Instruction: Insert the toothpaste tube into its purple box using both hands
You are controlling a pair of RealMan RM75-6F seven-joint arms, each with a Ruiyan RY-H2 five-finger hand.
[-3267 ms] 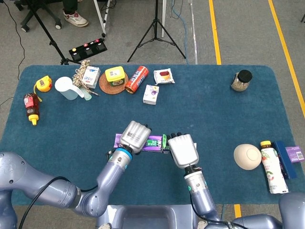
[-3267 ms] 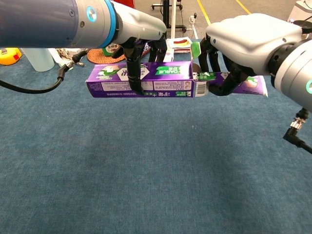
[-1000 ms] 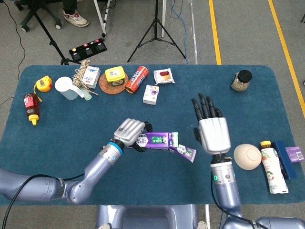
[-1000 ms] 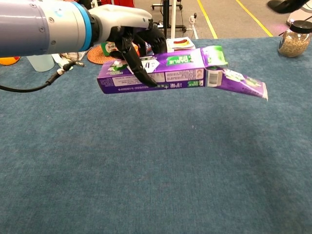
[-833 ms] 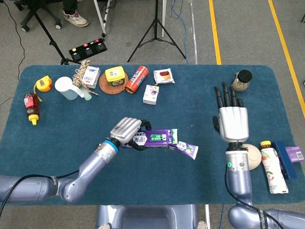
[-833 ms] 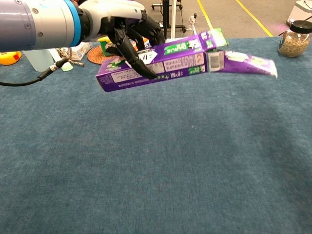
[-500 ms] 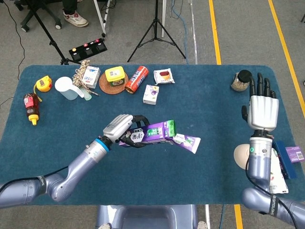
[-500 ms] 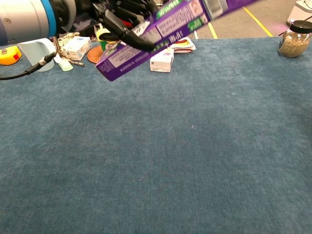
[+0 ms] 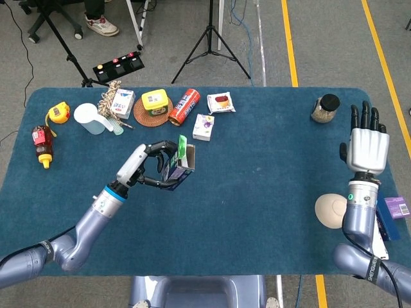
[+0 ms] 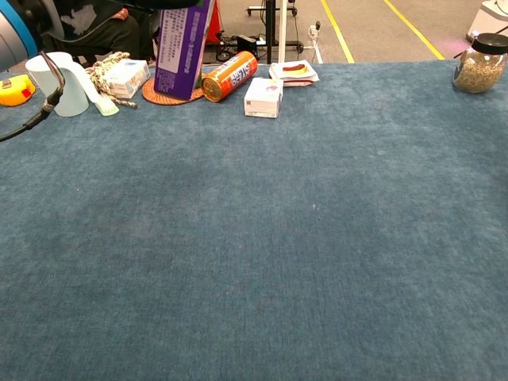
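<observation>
Purple box [image 10: 181, 49]: rows of small print on the side, too small to read
Orange can [image 10: 228, 76]: lettering along its side; not legible

The left hand [image 9: 146, 165] has swung the box [image 9: 176, 165] up from level to standing on end, lifted above the table. The tube, which stuck out of the box's right end a moment ago, no longer shows. The right hand [image 9: 364, 146] has let go and drawn away to the far right, fingers spread.
</observation>
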